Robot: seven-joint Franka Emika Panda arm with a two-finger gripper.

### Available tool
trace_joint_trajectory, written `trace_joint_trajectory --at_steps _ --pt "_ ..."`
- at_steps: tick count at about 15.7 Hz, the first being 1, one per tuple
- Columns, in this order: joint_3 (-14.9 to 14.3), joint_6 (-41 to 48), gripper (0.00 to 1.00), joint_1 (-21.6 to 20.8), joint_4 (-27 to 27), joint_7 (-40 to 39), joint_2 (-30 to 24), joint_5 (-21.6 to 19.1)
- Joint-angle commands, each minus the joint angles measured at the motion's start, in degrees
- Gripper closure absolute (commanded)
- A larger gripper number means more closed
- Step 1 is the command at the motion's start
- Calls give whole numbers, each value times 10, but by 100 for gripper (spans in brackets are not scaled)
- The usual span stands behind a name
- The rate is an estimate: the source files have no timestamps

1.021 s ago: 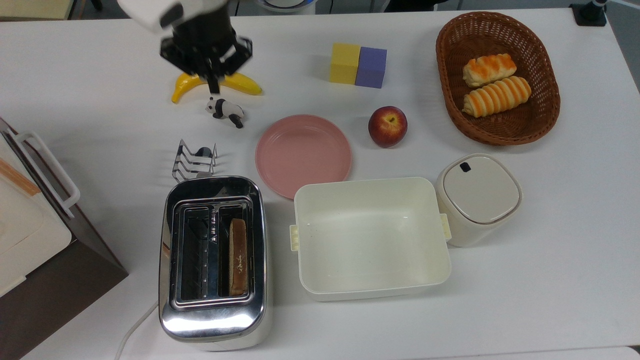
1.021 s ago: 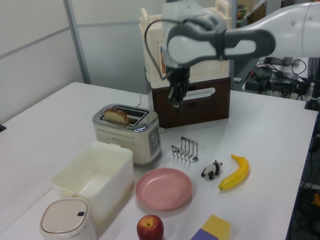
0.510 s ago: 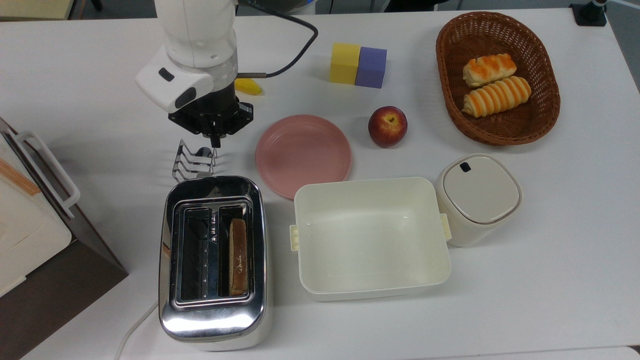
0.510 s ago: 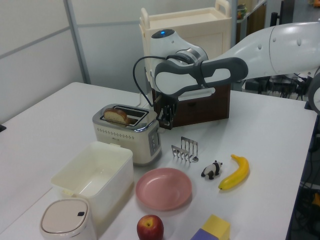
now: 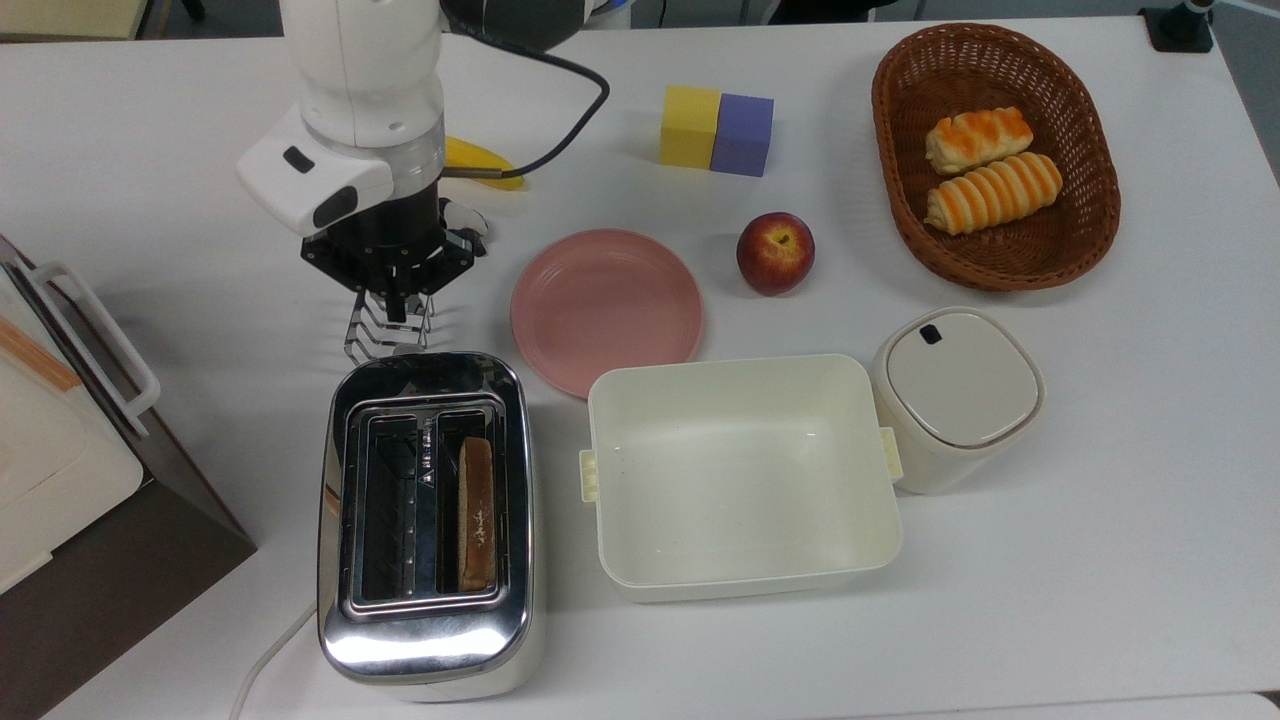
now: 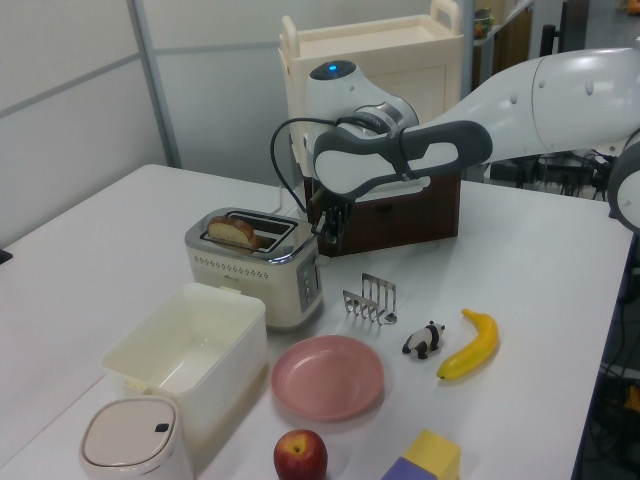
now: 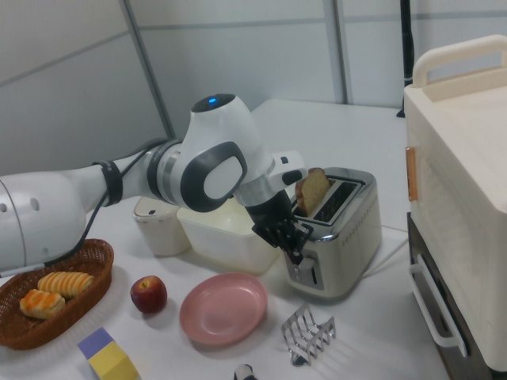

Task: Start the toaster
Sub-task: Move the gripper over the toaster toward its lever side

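toaster (image 5: 425,515): parked at the near edge of the table in the top view, a bread slice (image 5: 475,512) standing proud in one slot, so nothing has been pushed down yet

gripper (image 5: 392,298): held over the toast rack (image 5: 388,330), just off the toaster's far end; fingers look pinched together

step: approach, contact not made by the looks of it

next: the lever on the end face (image 7: 310,273) probably needs a straight downward press

White table (image 5: 1100,560) under me. Grey partition panels (image 6: 70,110) behind it in left view. Cluttered desk with cables (image 6: 550,160) beyond table's far edge.
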State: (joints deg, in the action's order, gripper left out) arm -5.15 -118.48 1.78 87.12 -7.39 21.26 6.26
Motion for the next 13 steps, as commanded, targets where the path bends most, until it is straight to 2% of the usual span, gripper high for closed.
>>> trace_joint_trajectory --at_steps 1,13 --pt "-4 -31 100 -3 -4 10 13 16" --pt "-2 -43 100 -3 -2 6 26 29"
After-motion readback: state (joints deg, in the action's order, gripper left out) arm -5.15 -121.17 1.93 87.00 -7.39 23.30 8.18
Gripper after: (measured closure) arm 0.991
